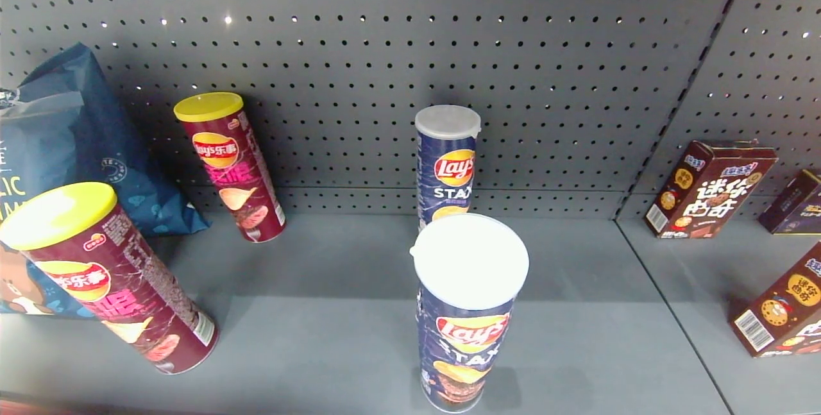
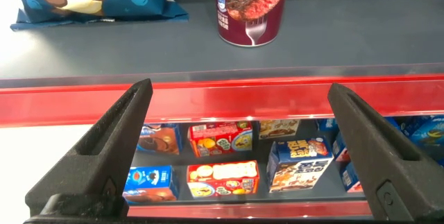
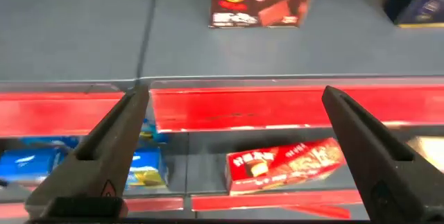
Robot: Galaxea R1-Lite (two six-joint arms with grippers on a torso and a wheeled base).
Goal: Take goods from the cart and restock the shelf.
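Item 1. My left gripper (image 2: 239,161): jaws spread wide, nothing between them, held in front of the red edge strip (image 2: 229,96) of the shelf (image 1: 321,312).

Item 2. My right gripper (image 3: 236,161): likewise spread and empty, before the same red edge further right.

Item 3. Blue cans, white lids, two. The near blue can (image 1: 465,331) stands at the middle front of the shelf. The far blue can (image 1: 446,171) stands straight behind it, at the pegboard back (image 1: 513,36).

Item 4. Maroon cans, yellow lids, two. The near maroon can (image 1: 122,287) stands front left. The far maroon can (image 1: 234,171) stands further back, left of the blue pair.

Item 5. Blue bag (image 1: 77,139): far left, leaning at the pegboard, beside both maroon cans.

Item 6. Brown cookie boxes, right-hand bay: one far brown box (image 1: 709,190) at the back, one near brown box (image 1: 782,306) at the right edge.

Item 7. Lower tier, under the red strip: small snack boxes (image 2: 222,179) in rows, and a red box (image 3: 284,165) lying flat.
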